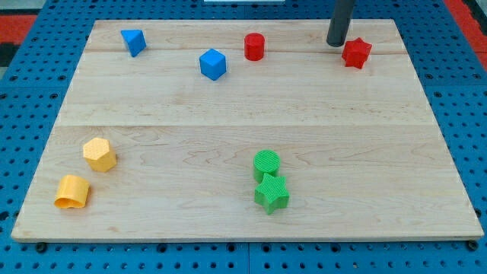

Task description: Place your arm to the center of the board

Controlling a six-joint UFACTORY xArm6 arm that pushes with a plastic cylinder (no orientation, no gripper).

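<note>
Rod-type end effector, a straight dark rod with no jaws to open or close and nothing gripped, stood upright at the far right of the table [228, 114]; my tip [335, 44] rested on the wood just left of the red star-shaped block [356, 52], near it though contact could not be told. Centre of the board, the task's target, lay well nearer and to the left of my tip, as bare pale wood between the far row of blocks and the near ones.

Far row, left to right: blue wedge-like block [133, 41] near the far left corner; blue cube [213, 64] slightly nearer; red cylinder [254, 46]; then my tip and the red star-shaped block.

Near side: green cylinder [266, 164] right of the middle, with a green star-shaped block [272, 192] touching it on its near side. At the near left, a yellow many-sided block [100, 154] and, nearer and further left, a yellow curved block [72, 191], the two close but apart.

Surrounding the table on all sides was a blue perforated base [23, 114]
</note>
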